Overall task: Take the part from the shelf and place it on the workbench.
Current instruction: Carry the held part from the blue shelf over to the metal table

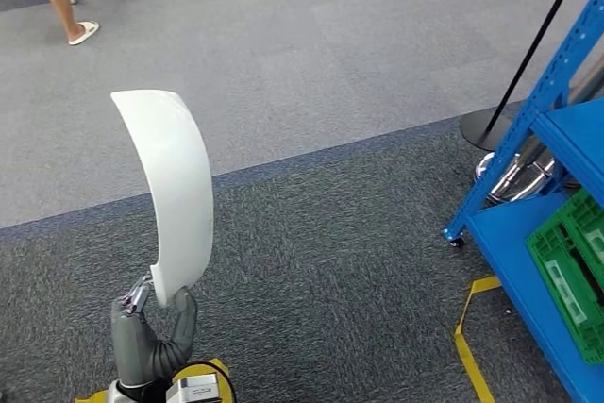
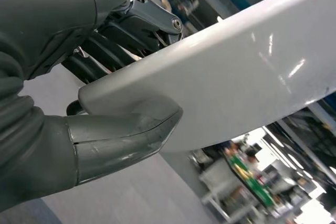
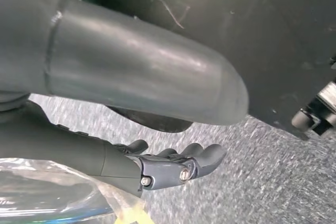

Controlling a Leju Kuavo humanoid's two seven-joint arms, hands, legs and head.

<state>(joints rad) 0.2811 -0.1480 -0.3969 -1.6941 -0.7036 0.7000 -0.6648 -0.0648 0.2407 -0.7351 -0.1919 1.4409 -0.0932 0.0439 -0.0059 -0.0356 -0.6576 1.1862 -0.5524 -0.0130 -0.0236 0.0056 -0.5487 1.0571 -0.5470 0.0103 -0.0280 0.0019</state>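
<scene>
White curved part (image 1: pixel 175 186) rises toward 12 o'clock from the left hand (image 1: pixel 153 332), pinched at its lower end; right hand (image 3: pixel 174 163) hangs empty, fingers apart.

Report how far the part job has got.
Done: the white curved part is off the blue shelf, which stands to the robot's right. In hand: the left robot hand grips the part's lower end, holding it upright over the carpet. Left: placing it; a workbench is in sight in the left wrist view.

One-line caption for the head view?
Left hand holds curved white part upright over grey carpet, blue shelf at right.
</scene>
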